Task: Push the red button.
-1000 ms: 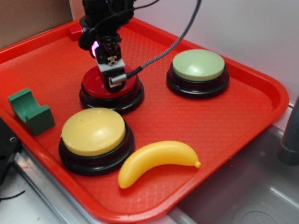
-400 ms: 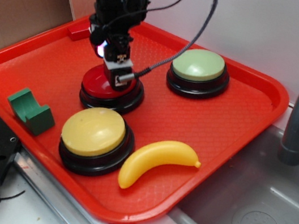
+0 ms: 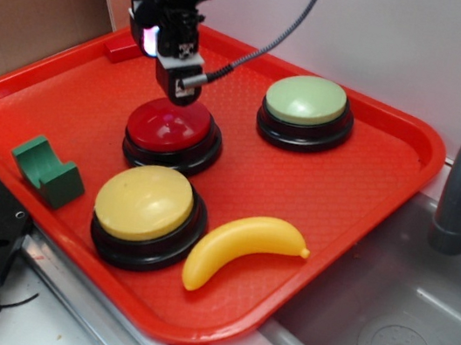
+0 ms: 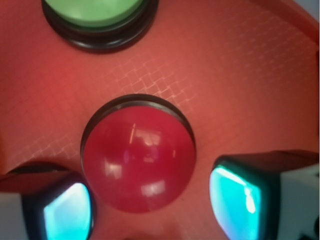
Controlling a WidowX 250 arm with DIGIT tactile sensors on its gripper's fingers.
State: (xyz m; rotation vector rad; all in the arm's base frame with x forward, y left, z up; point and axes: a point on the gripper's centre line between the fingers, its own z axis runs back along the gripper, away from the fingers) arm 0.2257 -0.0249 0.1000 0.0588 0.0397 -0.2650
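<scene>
We are finding the red button [image 3: 170,126] sitting mid-tray [image 3: 367,204], beside the yellow button [image 3: 144,202], with the claw [image 3: 177,84] hovering just above it, fingers [image 4: 245,200] parted and grasping nothing. We are judging its glossy dome rigid and slippery, so a downward press at the crown is suiting it, not a grip.

A: Centre item?
B: Red button [image 4: 138,159], glossy dome on a black base, on the red tray [image 4: 240,75].
A: Flanking?
B: Jaws apart, glowing pads [image 4: 67,216] either side.
A: Top?
B: Green button [image 4: 97,10], cropped.
</scene>
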